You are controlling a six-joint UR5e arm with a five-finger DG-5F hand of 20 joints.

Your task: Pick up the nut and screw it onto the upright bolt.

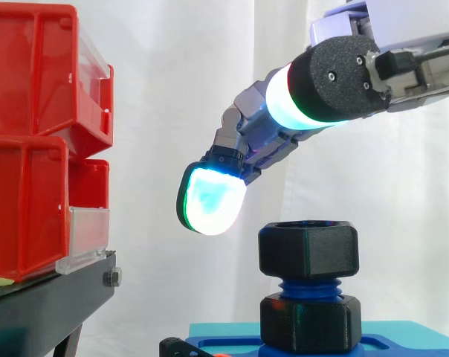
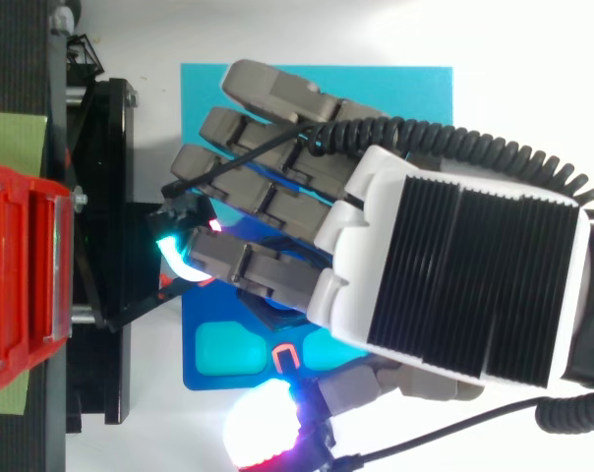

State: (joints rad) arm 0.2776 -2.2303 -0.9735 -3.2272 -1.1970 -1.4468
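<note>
White curtain is hanging behind everything you are looking at. At the left of the side view, stacked red plastic bins (image 1: 31,134) are sitting on a black metal stand (image 1: 46,305).

Low in the middle, a bright blue flat base plate (image 2: 415,98) is carrying the upright blue threaded bolt (image 1: 308,286). You are seeing only a short stretch of its thread, between two black pieces. The black hexagonal nut (image 1: 308,249) is sitting level at the top of the bolt. You cannot tell whether it is resting there or already biting on the thread. A second black hexagonal collar (image 1: 310,321) is sitting round the foot of the bolt, down at the plate.

The hand (image 2: 474,275) is reaching in from the right and hovering above the bolt. Its fingers are lying loosely stretched towards the bins, curled round nothing, so you are watching an open, empty hand. In the side view one cyan-white glowing fingertip pad (image 1: 212,199) is hanging up and to the left of the nut, near it but clear of it. Nothing of the hand is touching the nut. From above, the thumb's pad (image 2: 263,433) is glowing red and white beside the near edge of the plate.
</note>
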